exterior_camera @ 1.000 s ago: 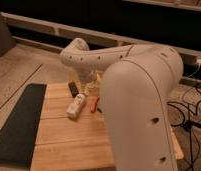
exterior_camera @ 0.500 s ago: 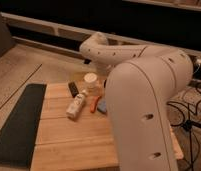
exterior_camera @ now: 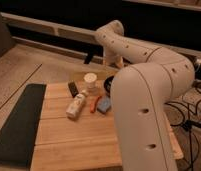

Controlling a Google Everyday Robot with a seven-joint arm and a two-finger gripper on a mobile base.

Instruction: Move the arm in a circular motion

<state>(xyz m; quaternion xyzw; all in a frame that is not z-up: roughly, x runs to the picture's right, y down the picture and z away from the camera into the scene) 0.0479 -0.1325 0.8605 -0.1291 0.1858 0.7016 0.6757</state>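
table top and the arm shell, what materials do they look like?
Table: likely wood or bamboo, light planks with visible seams, matte. Arm: probably molded plastic, smooth cream shell with soft sheen and dark screw holes. Gripper: cream, behind the table's far edge, material unclear.

The arm [exterior_camera: 144, 95] rose thick and cream-white at the right foreground, bent at a rounded elbow and stretched back and left. Its hand [exterior_camera: 89, 56] hung beyond the far joint, cream-white and pointing downward.
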